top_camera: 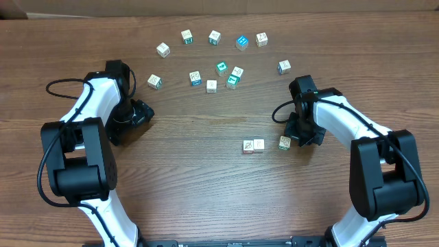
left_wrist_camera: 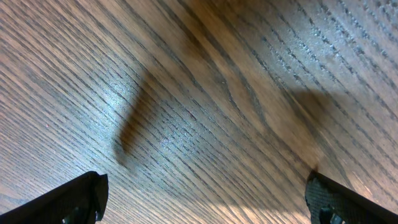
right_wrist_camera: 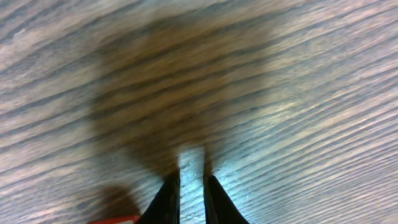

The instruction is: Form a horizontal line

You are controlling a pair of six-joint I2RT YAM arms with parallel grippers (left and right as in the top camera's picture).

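Observation:
The horizontal line point(top_camera: 253, 145) is a short row of two touching white-sided cubes at centre right of the table. A third cube point(top_camera: 285, 143) lies a small gap to their right, level with them. My right gripper point(top_camera: 302, 136) is low over the table just right of that cube. In the right wrist view its fingers point(right_wrist_camera: 191, 199) are nearly together with only bare wood between them, and a red cube edge point(right_wrist_camera: 113, 219) shows at the bottom left. My left gripper point(top_camera: 134, 118) rests low at the left, and its fingers point(left_wrist_camera: 205, 199) are wide open and empty.
Several loose picture cubes lie scattered across the far part of the table, among them a teal one point(top_camera: 221, 68), a blue one point(top_camera: 241, 42) and a white one point(top_camera: 162, 49). One cube point(top_camera: 154, 81) lies close to my left arm.

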